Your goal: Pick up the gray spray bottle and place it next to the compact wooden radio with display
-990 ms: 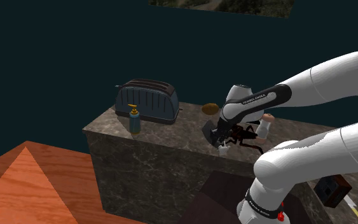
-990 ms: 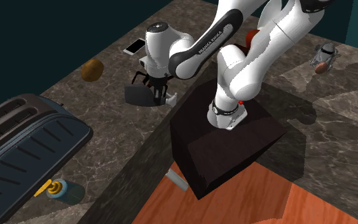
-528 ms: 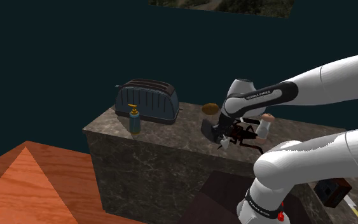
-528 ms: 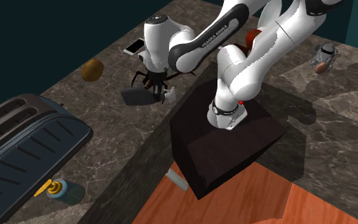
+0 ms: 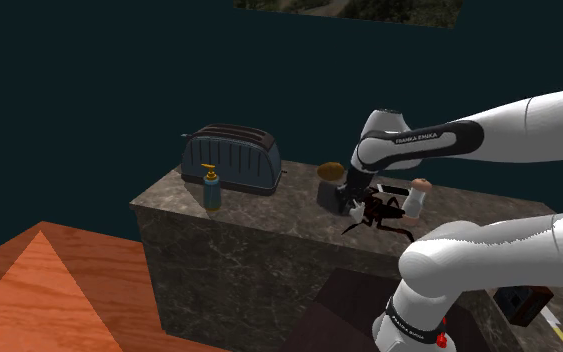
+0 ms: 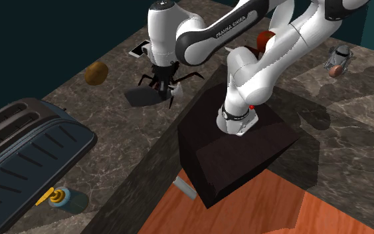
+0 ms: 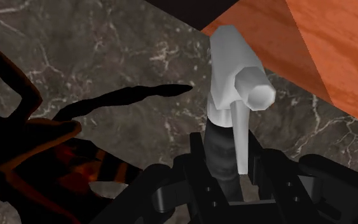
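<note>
The spray bottle (image 7: 233, 71) has a pale grey head and trigger over a dark neck. My gripper (image 7: 226, 170) is shut on that neck, with the nozzle pointing back up towards the hand's camera. In the shoulder view the gripper (image 5: 353, 206) hangs just above the marble counter (image 5: 249, 212), and a pale bit of the bottle (image 5: 355, 211) shows below it. In the second exterior view the gripper (image 6: 165, 90) points straight down with the bottle's dark grey body beside its fingers. A small dark box with reddish-brown sides, apparently the radio (image 5: 522, 299), sits low at the shoulder view's right, by the stand.
A dark long-legged object (image 5: 377, 213) lies right beside the gripper. On the counter stand a dark toaster (image 5: 231, 158), a blue soap dispenser (image 5: 211, 188), a brown round thing (image 5: 330, 170), a small pink-capped bottle (image 5: 415, 198) and a phone (image 6: 141, 48). The black stand (image 6: 235, 149) is close by.
The hand has risen from the counter with the bottle in it and turned from tilted to upright, drifting a little towards the phone.
</note>
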`<state>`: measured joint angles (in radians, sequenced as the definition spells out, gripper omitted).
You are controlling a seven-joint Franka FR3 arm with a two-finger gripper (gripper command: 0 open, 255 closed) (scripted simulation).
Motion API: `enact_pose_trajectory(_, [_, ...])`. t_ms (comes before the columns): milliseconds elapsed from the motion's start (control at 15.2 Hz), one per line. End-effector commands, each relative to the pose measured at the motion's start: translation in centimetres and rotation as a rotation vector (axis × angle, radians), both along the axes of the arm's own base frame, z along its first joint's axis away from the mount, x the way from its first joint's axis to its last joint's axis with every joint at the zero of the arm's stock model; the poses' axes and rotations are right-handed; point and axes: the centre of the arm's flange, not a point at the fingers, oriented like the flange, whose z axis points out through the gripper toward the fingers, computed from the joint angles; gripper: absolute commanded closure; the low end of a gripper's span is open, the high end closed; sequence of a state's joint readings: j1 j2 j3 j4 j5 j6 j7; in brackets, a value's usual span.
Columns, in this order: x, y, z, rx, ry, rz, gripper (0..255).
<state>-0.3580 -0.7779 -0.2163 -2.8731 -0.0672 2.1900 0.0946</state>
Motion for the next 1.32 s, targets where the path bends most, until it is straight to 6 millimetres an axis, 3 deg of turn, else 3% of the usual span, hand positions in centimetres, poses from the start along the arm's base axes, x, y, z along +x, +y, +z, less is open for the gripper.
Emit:
enact_pose_trajectory(0, [0.0,0.0,1.1,0.0,0.0,0.0,255])
enact_pose_trajectory(1254, [0.0,0.0,11.1,0.0,0.0,0.0,255])
